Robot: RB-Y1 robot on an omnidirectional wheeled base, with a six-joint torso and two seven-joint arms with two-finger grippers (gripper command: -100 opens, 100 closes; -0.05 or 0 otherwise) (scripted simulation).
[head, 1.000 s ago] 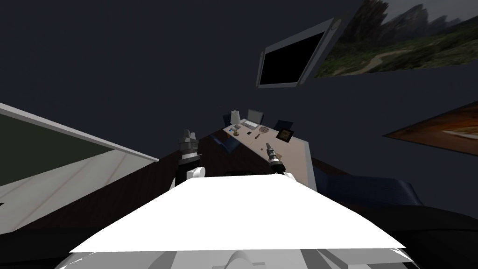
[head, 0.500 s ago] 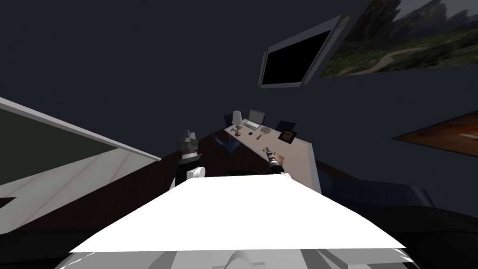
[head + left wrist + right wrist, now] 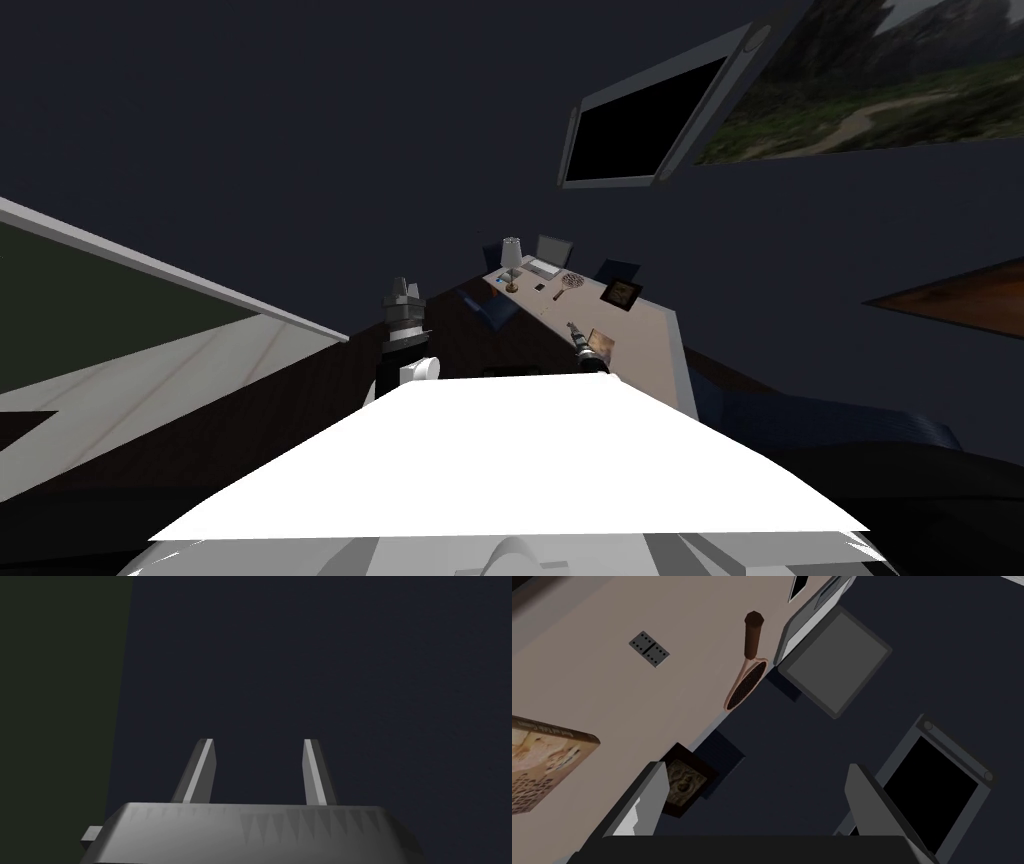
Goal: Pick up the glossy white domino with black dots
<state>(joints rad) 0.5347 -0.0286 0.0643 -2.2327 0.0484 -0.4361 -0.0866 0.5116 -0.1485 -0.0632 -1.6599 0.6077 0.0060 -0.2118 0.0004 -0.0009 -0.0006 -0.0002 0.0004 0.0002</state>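
The domino [image 3: 649,649] is a small grey tile with black dots, lying flat on the beige desk [image 3: 587,686] near the brown handle of a racket. My right gripper [image 3: 754,766] is open with nothing between its fingers, and hangs well short of the domino. In the head view the right gripper [image 3: 573,327] is over the desk's [image 3: 652,340] near end, beside a book [image 3: 601,343]. My left gripper [image 3: 403,290] is raised to the left of the desk, and the left gripper [image 3: 257,741] is open and holds nothing.
A tan book [image 3: 539,768] and a dark picture frame [image 3: 684,786] lie closest to the right gripper. A laptop [image 3: 834,661], a lamp [image 3: 511,258] and a blue chair [image 3: 490,308] sit at the desk's far end. A wall screen [image 3: 645,125] hangs above.
The whole head picture has shifted, so my base has moved along the desk. The right gripper has drawn level with the book. The left arm has not moved.
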